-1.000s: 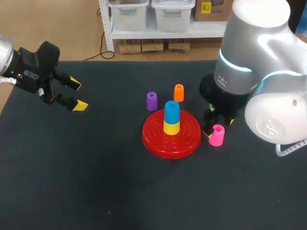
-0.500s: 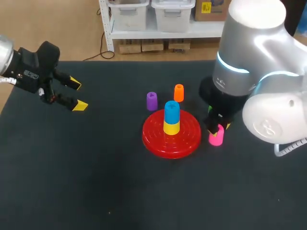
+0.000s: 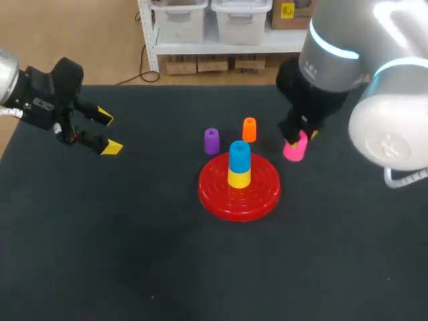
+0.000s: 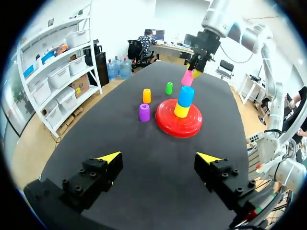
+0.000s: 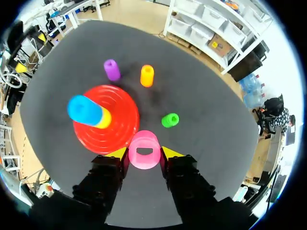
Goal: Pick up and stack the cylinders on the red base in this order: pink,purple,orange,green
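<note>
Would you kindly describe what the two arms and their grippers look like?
The right arm is bulky, rounded silver-grey, with a glowing cyan ring and a white cable. The left gripper and right gripper are black blocks with screw holes and wedge-shaped yellow tips.

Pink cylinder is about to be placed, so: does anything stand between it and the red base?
Yes: a blue cylinder on a yellow cylinder occupies the centre of the red base. Nothing else lies between it and the pink cylinder in the right gripper.
</note>
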Tool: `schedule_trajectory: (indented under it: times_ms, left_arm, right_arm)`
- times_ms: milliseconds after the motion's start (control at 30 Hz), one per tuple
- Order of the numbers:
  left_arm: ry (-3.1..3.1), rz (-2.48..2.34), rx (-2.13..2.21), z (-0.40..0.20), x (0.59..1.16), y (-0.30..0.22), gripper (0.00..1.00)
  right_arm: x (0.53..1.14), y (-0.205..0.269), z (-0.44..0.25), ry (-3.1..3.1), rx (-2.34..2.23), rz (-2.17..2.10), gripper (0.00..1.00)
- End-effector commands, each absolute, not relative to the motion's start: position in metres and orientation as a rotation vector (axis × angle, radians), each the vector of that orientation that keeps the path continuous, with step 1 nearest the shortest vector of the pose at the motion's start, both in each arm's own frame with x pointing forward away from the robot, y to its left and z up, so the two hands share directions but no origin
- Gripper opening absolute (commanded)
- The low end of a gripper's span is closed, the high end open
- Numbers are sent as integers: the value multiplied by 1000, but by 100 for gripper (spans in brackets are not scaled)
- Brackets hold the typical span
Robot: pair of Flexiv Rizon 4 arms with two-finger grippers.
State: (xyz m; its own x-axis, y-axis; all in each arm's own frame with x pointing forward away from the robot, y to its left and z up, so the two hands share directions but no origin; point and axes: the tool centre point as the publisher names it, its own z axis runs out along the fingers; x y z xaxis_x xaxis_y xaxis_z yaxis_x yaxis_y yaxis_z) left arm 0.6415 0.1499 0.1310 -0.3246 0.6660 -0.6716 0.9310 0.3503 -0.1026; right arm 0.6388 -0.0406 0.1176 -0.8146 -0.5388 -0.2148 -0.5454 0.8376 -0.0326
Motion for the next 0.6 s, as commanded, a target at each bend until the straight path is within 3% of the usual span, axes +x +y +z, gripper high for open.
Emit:
schedule_trajectory:
  times_ms: [33,600]
  left_arm:
    - [2087,-661,1386,130,641,151,100]
    - [2087,-661,1386,130,641,151,100]
  right_arm:
    - [636,-28,148,2791,-882,76,0]
    - [642,55,154,2716,-1140,121,0]
